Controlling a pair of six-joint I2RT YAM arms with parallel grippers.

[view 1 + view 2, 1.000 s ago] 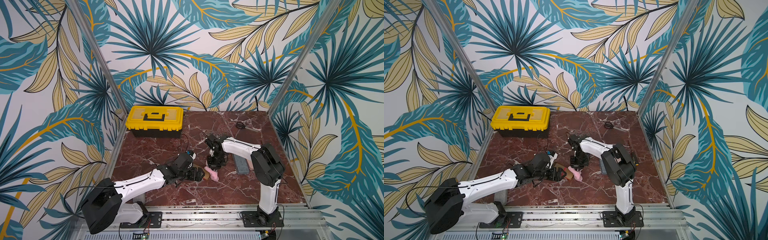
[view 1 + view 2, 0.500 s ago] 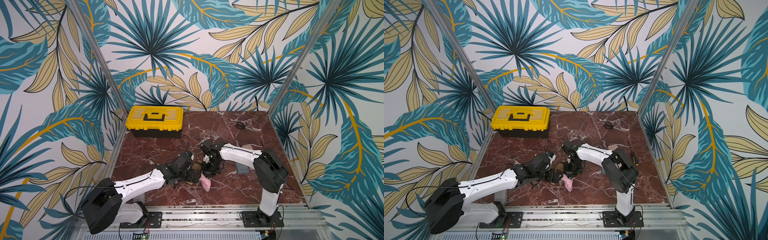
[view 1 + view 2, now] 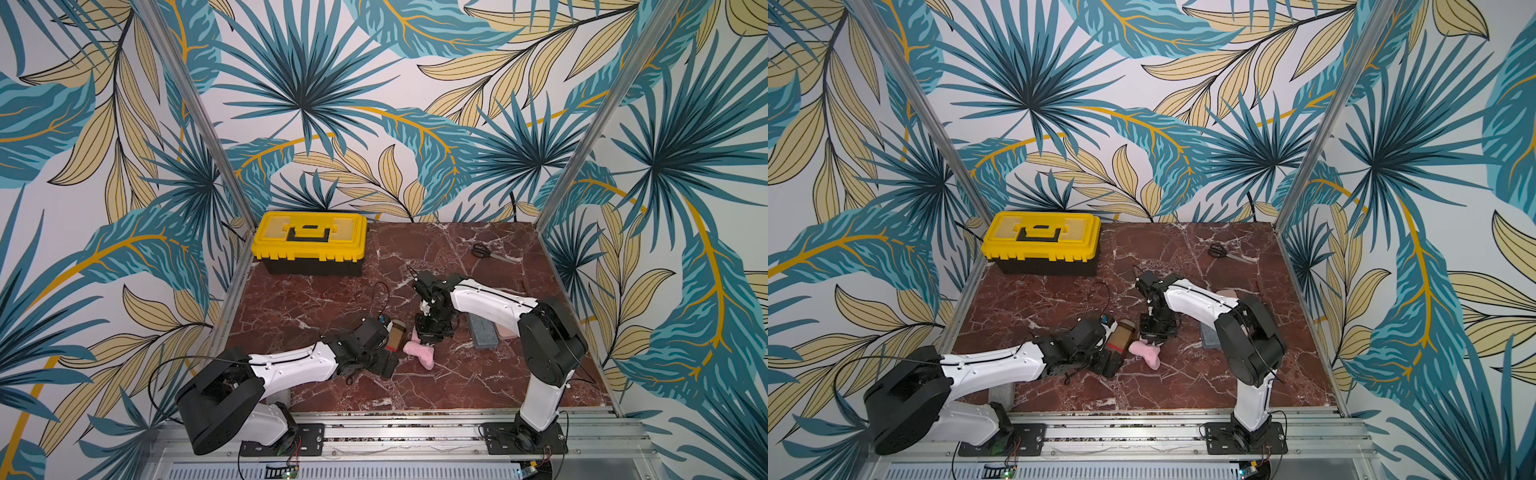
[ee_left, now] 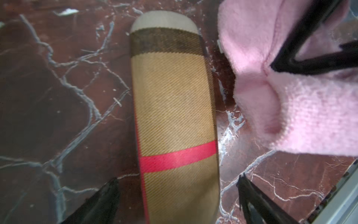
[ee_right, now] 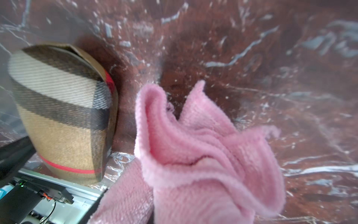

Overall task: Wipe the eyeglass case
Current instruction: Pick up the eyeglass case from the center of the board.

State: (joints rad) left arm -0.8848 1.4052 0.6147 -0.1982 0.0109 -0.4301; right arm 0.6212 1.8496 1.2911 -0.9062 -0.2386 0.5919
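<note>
Woven-fabric eyeglass case (image 4: 174, 116) looked stiff, light, slide-prone; your left jaws stood wide, empty, straddling its end. Pinch long sides there. Right jaws gripped soft pink cloth (image 5: 193, 155).

The tan plaid fabric eyeglass case (image 4: 174, 116) runs off the left wrist picture's edge between the spread jaws of the left gripper (image 4: 177, 183), so that end goes unseen. In both top views the gripper covers the same end. The tips of the right gripper (image 4: 275, 66) are sunk in the fluffy pink cloth (image 4: 290, 116), which is itself cut off. Beyond those jaws, the right arm covers part of a grey-blue flat slab (image 3: 482, 336) and most of a pale pink object (image 3: 505, 332). A small dark item (image 3: 480, 250) far past both jaws is a pair of scissors.
</note>
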